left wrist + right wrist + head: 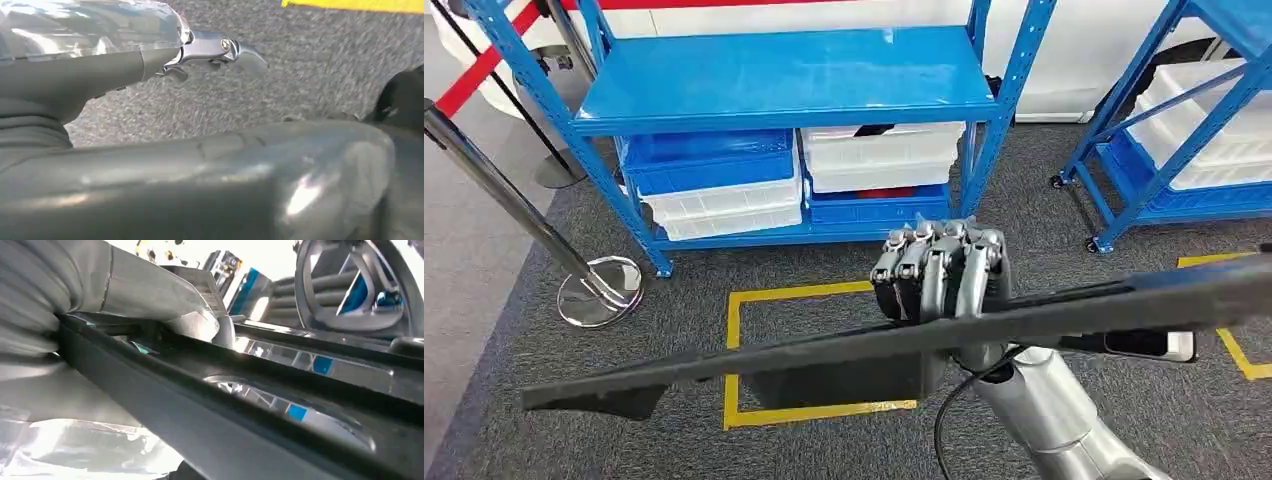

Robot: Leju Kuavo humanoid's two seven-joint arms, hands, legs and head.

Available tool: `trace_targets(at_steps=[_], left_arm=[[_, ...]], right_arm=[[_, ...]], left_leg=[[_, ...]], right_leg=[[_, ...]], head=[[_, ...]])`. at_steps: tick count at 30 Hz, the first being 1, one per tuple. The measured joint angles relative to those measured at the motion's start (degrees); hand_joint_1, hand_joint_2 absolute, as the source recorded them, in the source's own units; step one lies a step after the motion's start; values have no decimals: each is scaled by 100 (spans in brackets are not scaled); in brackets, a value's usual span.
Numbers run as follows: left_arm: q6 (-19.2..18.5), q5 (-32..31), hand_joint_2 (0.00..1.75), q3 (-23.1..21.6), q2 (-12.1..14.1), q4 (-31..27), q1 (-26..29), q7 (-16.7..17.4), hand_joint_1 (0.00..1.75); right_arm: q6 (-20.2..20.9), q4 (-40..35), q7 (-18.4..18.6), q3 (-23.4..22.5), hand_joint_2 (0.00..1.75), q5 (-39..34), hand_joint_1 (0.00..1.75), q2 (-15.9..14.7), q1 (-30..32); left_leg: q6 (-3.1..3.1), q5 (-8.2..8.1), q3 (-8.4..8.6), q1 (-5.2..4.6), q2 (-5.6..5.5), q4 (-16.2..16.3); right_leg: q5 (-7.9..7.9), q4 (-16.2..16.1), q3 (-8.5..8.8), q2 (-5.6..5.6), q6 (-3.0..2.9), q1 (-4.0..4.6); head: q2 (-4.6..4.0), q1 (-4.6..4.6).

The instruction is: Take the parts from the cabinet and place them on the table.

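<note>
head view: right hand [944, 272], fingers curled down over the top edge of a long black part [874, 345], gripping it near mid-length. the part runs nearly level across the frame, one end low on the left, the other reaching the right edge; the central hold probably keeps so long a piece balanced. silver right arm [1064, 420] rises from below. behind stands a blue cabinet [784, 80], its lower shelf stacked with white and blue bins [724, 185]. yellow floor marking [754, 300] on grey carpet beneath the part; a stanchion base [599, 290] stands to the left. the part is out of the cabinet and not yet set down; no table seen.

left wrist view: left hand [100, 55] over grey carpet, a metal fingertip [235, 50] extended; holds nothing seen, though whether the fingers are spread or curled i cannot tell.

right wrist view: thumb [165, 297] pressed against the glossy black part [260, 405], which passes diagonally through the grasp.
</note>
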Motion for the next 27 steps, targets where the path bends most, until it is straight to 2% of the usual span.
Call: trace_targets(at_steps=[1, 2, 3, 4, 5, 6, 7, 8, 9, 11, 12, 13, 15, 16, 17, 18, 19, 21, 22, 23, 24, 26, 27], left_arm=[[0, 0, 0, 0, 0, 0, 3, -2, 0], [0, 0, 0, 0, 0, 0, 6, -2, 0], [0, 0, 0, 0, 0, 0, 9, -2, 0], [0, 0, 0, 2, 0, 0, 9, -2, 0], [0, 0, 0, 2, 2, 0, 4, 0, 0], [2, 0, 0, 2, 11, 0, -3, 2, 0], [13, 0, 0, 4, 11, 0, -18, 9, 0], [26, 0, 0, 4, 13, 0, -29, 9, 0], [35, 0, 0, 4, 13, 0, -28, 13, 0], [52, 0, 0, 15, 13, 0, -6, 28, 0], [55, 0, 0, 28, 11, 0, -1, 33, 0], [55, 0, 0, 44, 11, 0, -1, 46, 0], [59, 0, 0, 61, 13, 0, 0, 55, 0], [59, 0, 0, 79, 13, 0, 5, 57, 0], [59, 0, 0, 98, 13, 0, 14, 59, 0], [59, 0, 0, 109, 13, 0, 23, 59, 0], [59, 0, 0, 122, 13, 0, 30, 59, 0], [55, 0, 0, 133, 11, 0, 28, 61, 0], [50, 0, 0, 131, -9, -2, 26, 63, 0], [44, 0, 0, 133, -11, -2, 10, 72, 0], [37, 0, 0, 133, -11, -2, 15, 90, 0], [33, 0, 0, 136, -11, -2, 22, 114, 0], [35, -13, 0, 136, 0, -2, 23, 114, 0]], right_arm=[[102, 0, -2, -33, 175, 48, 175, 35, 75], [165, 0, -2, -63, 175, 81, 175, 66, 126], [222, 0, -2, -100, 175, 114, 175, 107, 171], [224, 0, 0, -120, 175, 120, 175, 137, 183], [221, 0, 0, -140, 175, 120, 175, 161, 182], [213, 0, -2, -152, 175, 118, 175, 185, 180], [193, -2, 0, -159, 175, 114, 175, 210, 180], [167, -2, -2, -162, 175, 109, 175, 221, 172], [147, -2, 0, -162, 175, 102, 175, 234, 161], [51, -2, -2, -159, 175, 63, 175, 240, 135], [16, 0, -2, -159, 175, 48, 175, 240, 131], [-6, 2, -2, -159, 175, 33, 175, 240, 126], [-12, 4, -2, -159, 175, 13, 175, 240, 110], [-12, 9, -2, -157, 175, 13, 175, 240, 112], [-12, 18, -2, -155, 175, 13, 175, 240, 113], [-15, 24, 0, -153, 175, 13, 175, 240, 112], [-17, 28, -2, -151, 175, 13, 175, 240, 108], [-28, 28, -2, -144, 175, 6, 175, 240, 70], [-47, 28, -2, -138, 175, -4, 175, 240, 32], [-78, 28, -2, -133, 175, -13, 175, 240, 4], [-104, 28, -2, -131, 175, -26, 175, 238, -18], [-171, 26, -2, -127, 175, -26, 175, 234, -25], [-228, 7, -2, -120, 175, -26, 175, 234, -31]], left_leg=[[-21, -162, -78, 0, 0, 400], [-26, -167, -89, 2, 0, 595], [-32, -30, 1, 9, 0, 613], [-38, 178, 200, 18, 1, 370], [-37, 398, 512, 31, 1, -83], [-38, 510, 856, 45, 1, -592], [-36, 303, 1074, 36, -6, -949], [-4, 280, 1154, -4, -30, -1121], [20, 275, 1108, -3, -27, -1140], [126, 343, 1043, -13, -26, -1140], [196, 389, 1029, 8, -11, -1163], [243, 422, 995, 2, -5, -1162], [303, 479, 918, -13, 5, -1157], [310, 503, 882, -22, 5, -1154], [311, 522, 853, -32, 4, -1147], [314, 533, 834, -42, 4, -1139], [312, 540, 826, -58, 1, -1132], [310, 543, 832, -88, -5, -1122], [304, 547, 822, -73, 0, -1126], [270, 565, 784, -105, 1, -1104], [237, 585, 758, -72, 8, -1109], [177, 623, 758, -74, 23, -1152], [157, 591, 742, -114, 23, -1137]], right_leg=[[46, 17, -68, -3, 0, 8], [78, 32, -123, -4, 3, 11], [119, 62, -214, -3, 14, 10], [152, 95, -292, 0, 29, 10], [180, 140, -367, 5, 49, 5], [194, 191, -422, 8, 71, 2], [202, 220, -484, 8, 102, 21], [229, 238, -504, 6, 136, 33], [273, 247, -517, 7, 174, 37], [351, 228, -557, 7, 251, 30], [289, 262, -594, 13, 287, 5], [108, 409, -652, 15, 314, -9], [-426, 1273, -975, 15, 353, -14], [-614, 1724, -1135, 15, 364, -17], [-682, 1985, -1207, 16, 362, -17], [-626, 1979, -1160, 16, 352, -15], [-447, 1705, -961, 16, 316, -7], [-12, 755, -409, 21, 182, 43], [-8, 393, -234, 19, 74, 94], [23, 296, -214, 15, 59, 98], [17, 280, -217, 13, 58, 129], [22, 211, -207, 17, 44, 134], [48, 42, -140, 9, 43, 37]], head=[[0, 0], [0, 0], [0, 0], [0, 0], [0, 0], [0, 0], [0, 0], [0, 2], [0, 0], [0, 2], [0, 2], [0, 2], [0, 2], [0, 2], [0, 2], [0, 2], [0, 2], [0, 2], [0, 2], [0, 2], [0, 2], [0, 2], [0, 0]])
